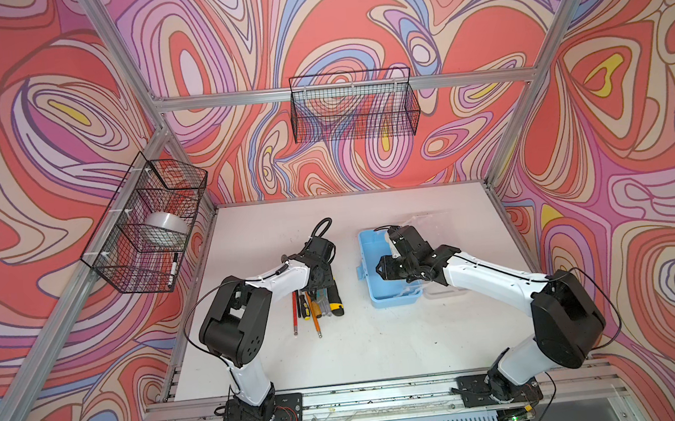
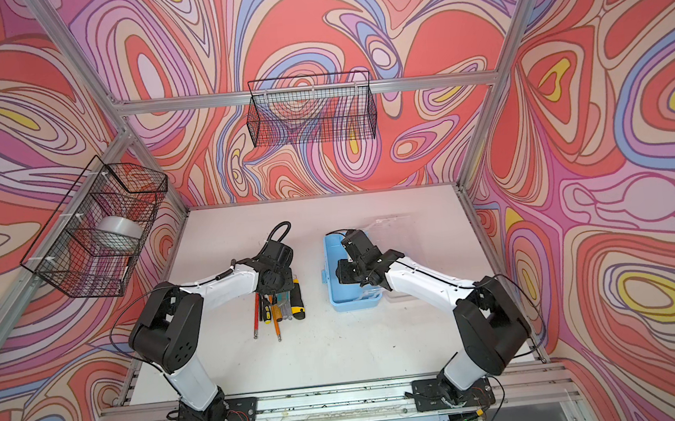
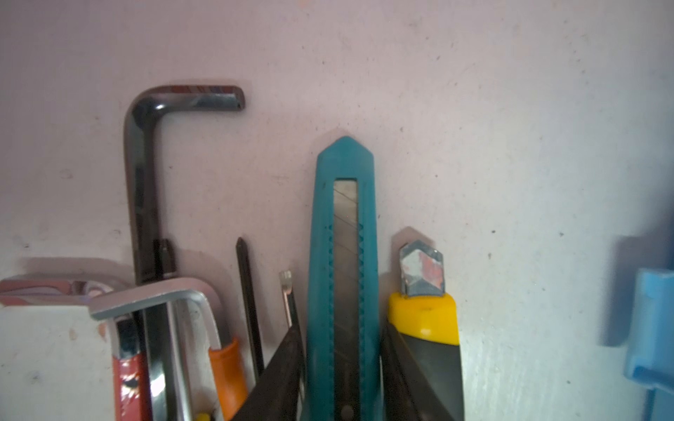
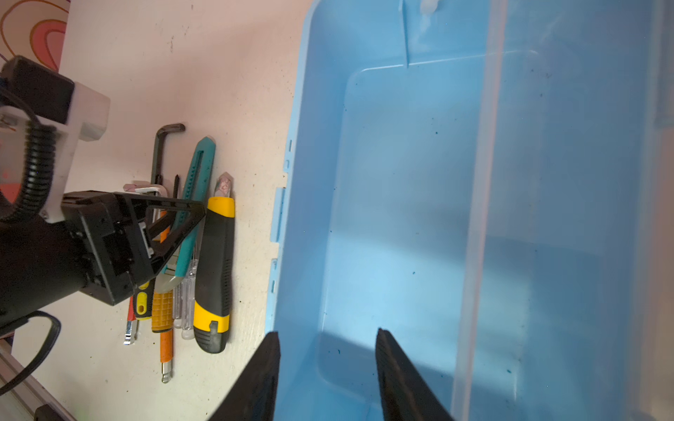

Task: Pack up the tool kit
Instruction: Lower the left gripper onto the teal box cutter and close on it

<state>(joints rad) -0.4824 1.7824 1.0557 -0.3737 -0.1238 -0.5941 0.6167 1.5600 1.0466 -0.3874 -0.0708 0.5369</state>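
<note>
Teal knife (image 3: pixel 344 255) sits between L gripper's fingers; R gripper (image 4: pixel 326 331) half-open over box (image 4: pixel 310 109).

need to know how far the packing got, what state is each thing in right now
box, open, nothing seen inside
lid, swung back off the box
teal knife, flat on the table, blade drawn in
yellow knife, flat on the table
screwdrivers, loose on the table
left end effector, astride the teal knife, grip unclear
right end effector, open and empty at the box's rim
</note>
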